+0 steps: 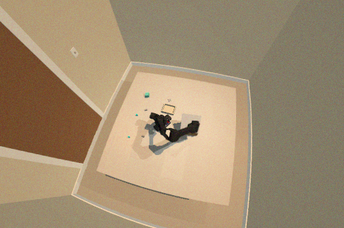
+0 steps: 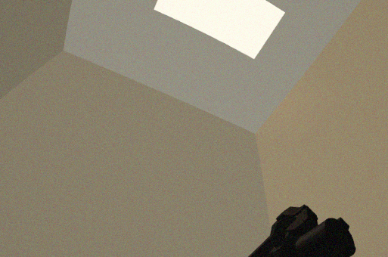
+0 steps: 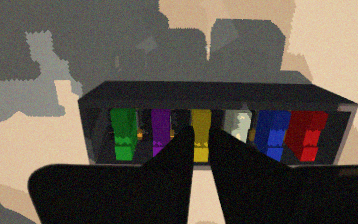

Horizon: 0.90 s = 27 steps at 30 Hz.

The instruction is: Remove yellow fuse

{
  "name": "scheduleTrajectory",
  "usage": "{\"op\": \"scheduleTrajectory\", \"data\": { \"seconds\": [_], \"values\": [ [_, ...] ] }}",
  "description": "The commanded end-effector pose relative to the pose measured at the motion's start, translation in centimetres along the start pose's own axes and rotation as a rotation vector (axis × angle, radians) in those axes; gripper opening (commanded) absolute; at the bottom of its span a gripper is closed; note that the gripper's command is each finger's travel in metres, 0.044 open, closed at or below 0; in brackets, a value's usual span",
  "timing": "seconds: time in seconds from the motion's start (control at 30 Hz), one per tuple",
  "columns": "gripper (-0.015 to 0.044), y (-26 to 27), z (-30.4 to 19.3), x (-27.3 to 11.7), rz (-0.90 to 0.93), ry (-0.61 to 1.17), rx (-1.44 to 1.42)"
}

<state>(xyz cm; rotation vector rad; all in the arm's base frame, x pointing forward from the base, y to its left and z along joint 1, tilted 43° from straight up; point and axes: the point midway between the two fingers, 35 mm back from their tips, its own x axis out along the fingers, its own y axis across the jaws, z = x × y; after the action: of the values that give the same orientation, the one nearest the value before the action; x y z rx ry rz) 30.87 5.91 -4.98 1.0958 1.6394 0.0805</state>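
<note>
1. Yellow fuse (image 3: 200, 135) sat upright in the black fuse block (image 3: 210, 95), between the purple fuse (image 3: 160, 131) and the pale fuse (image 3: 237, 125).
2. Black gripper (image 3: 200, 145) was pinching it, one finger on each side.
3. Grasp looked made; the straight lift, the carry to the tray (image 1: 169, 108) and the release all remained.
</note>
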Motion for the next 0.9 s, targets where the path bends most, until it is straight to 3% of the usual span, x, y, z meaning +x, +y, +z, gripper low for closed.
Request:
{"op": "scheduleTrajectory", "data": {
  "seconds": [0.0, 0.87],
  "values": [
    [0.0000, 0.0, 0.0, -0.2, 0.000, 0.000, -0.001],
    [0.0000, 0.0, 0.1, -1.4, 0.000, -0.001, 0.001]
  ]
}}
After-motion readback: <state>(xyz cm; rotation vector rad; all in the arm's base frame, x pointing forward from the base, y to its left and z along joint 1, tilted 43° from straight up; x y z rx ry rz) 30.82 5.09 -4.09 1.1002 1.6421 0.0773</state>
